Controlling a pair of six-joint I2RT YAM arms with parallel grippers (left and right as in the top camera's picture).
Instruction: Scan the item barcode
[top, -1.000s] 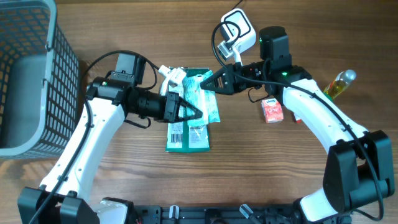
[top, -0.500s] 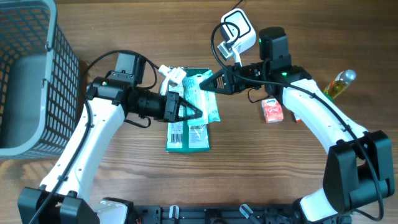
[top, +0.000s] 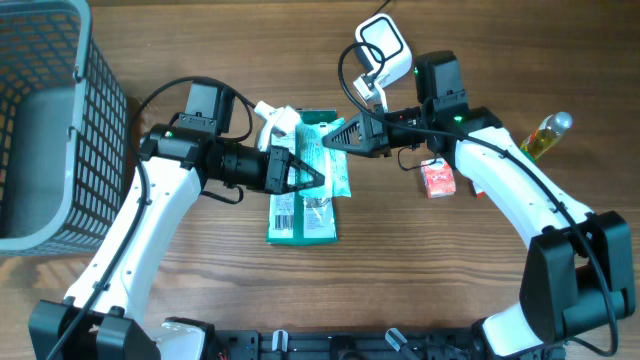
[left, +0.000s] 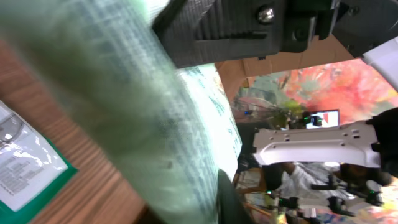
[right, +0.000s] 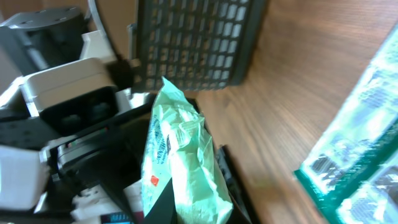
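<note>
Right tool (top: 338, 134): fingers closed, now clamped on mint-green plastic pouch (top: 338, 172). Left tool (top: 310, 178): grip cannot be told. Pouch spans both tools; white handheld scanner (top: 385, 48) nearer right arm.

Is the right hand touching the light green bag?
Touching. In the right wrist view, the right hand is closed on the bag, pressing it from both sides.

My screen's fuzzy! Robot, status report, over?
Right fingers shut on green pouch. Left fingers on it too, grip unclear. White scanner nearby; flat pack below.
</note>
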